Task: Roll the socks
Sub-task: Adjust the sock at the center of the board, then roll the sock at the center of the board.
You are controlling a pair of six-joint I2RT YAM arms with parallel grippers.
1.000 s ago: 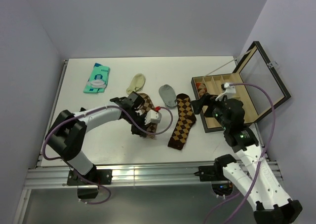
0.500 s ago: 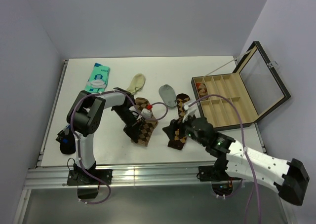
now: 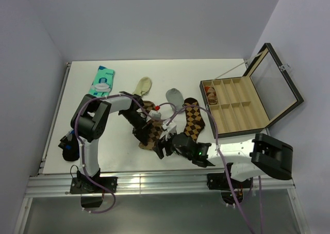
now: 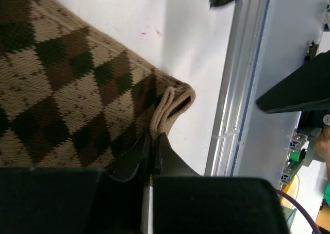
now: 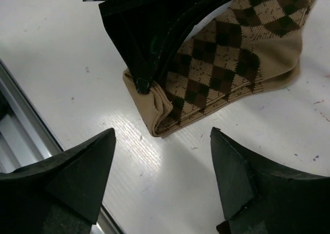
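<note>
The right arm (image 3: pixel 234 154) has swung away from the open box (image 3: pixel 242 107) to the near edge of the desk (image 3: pixel 118 154). The right jaws now stand apart over bare desk, just beside the folded tan cuff (image 5: pixel 149 105) of 1 argyle sock (image 3: pixel 153 133). The left jaws are clamped on that cuff's edge, which lies near the front rail (image 4: pixel 227 115) with a bare strip between, and the 2nd argyle sock (image 3: pixel 192 121) lies flat just to the right, apart from the 1st.
</note>
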